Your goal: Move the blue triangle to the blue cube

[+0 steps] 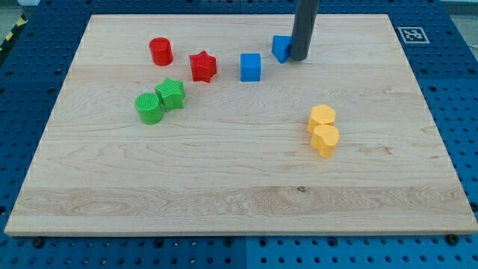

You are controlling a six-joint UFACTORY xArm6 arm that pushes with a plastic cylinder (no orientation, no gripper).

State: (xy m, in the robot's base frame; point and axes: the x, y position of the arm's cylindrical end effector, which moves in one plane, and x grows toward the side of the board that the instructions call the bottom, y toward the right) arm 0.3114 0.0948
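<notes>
The blue cube (251, 66) sits on the wooden board at the upper middle. The blue triangle (281, 48) lies a short way to its upper right, partly hidden behind my dark rod. My tip (299, 57) rests on the board touching the triangle's right side. A small gap separates the triangle from the cube.
A red star (202, 66) lies left of the blue cube and a red cylinder (160, 51) further left. A green star (171, 94) and green cylinder (149, 108) touch at left. Two yellow blocks (323, 129) sit together at right of centre. The board (224, 179) is edged by blue pegboard.
</notes>
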